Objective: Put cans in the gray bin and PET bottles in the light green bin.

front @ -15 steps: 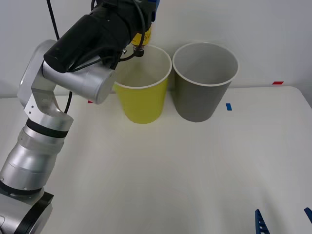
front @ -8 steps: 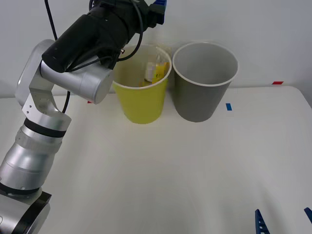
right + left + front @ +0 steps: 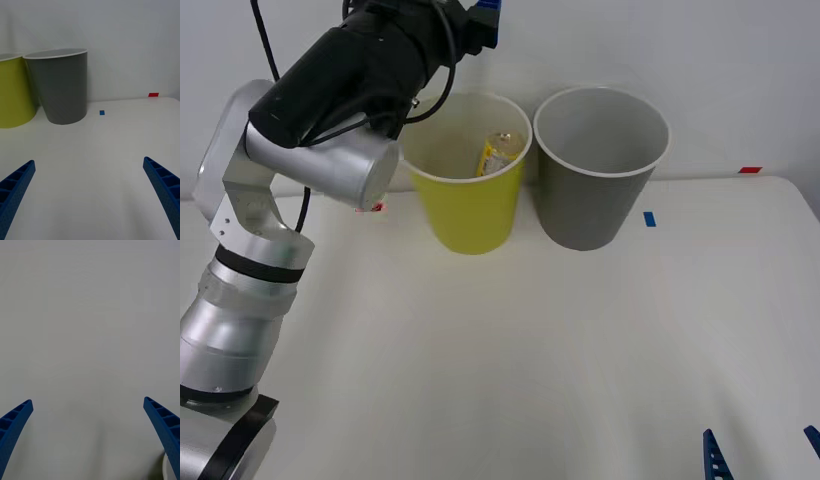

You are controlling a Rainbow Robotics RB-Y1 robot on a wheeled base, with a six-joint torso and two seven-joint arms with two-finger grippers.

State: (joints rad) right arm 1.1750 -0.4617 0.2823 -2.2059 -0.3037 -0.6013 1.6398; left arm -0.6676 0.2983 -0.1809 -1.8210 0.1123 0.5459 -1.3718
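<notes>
One bottle (image 3: 498, 155) now lies inside the light green bin (image 3: 470, 215) just below the left gripper (image 3: 90, 435), whose fingers have spread apart and let it drop, so that sorting step looks done.
</notes>
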